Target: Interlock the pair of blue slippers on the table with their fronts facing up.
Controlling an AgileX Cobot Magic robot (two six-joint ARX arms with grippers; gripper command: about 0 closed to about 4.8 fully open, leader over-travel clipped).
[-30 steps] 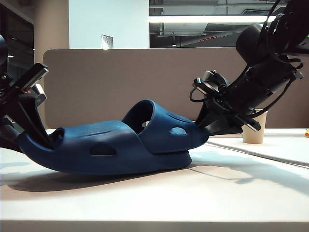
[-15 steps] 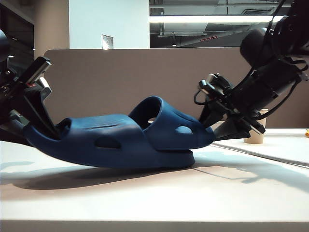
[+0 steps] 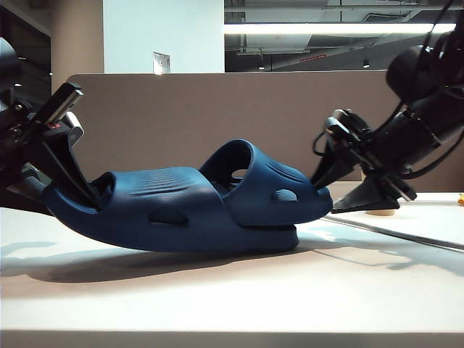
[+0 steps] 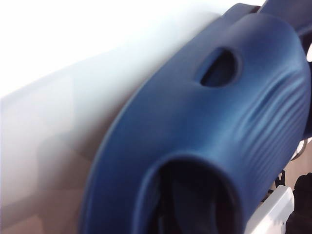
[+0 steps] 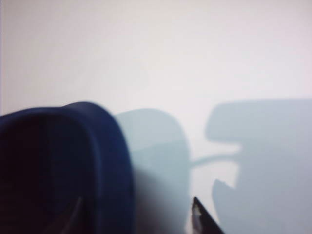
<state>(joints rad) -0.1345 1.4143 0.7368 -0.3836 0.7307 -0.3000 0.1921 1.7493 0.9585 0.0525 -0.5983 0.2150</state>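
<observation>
The 2 blue slippers (image 3: 188, 210) sit nested together in the middle of the white bench (image 3: 232, 297), one slid into the other so the strap of the right-hand one (image 3: 272, 192) overlaps the ribbed strap of the left-hand one (image 3: 156, 192). The right end of the pair lies on the bench, while the left end is lifted clear of it, with a shadow showing beneath. The left hand (image 3: 69, 170) is clamped on that raised left end, its dark fingers (image 3: 72, 181) reaching down into the slipper's opening. From the left wrist the ribbed strap (image 4: 229, 131) and an oval side hole (image 4: 220, 68) fill the view, too blurred to make out the fingers. The right hand (image 3: 348, 185) hangs just beside the toe on the right, its fingers spread apart; one is still inside the slipper's opening, the other just outside. A paper cup (image 3: 380, 210) stands behind it, in front of the grey-brown partition (image 3: 181, 116)
</observation>
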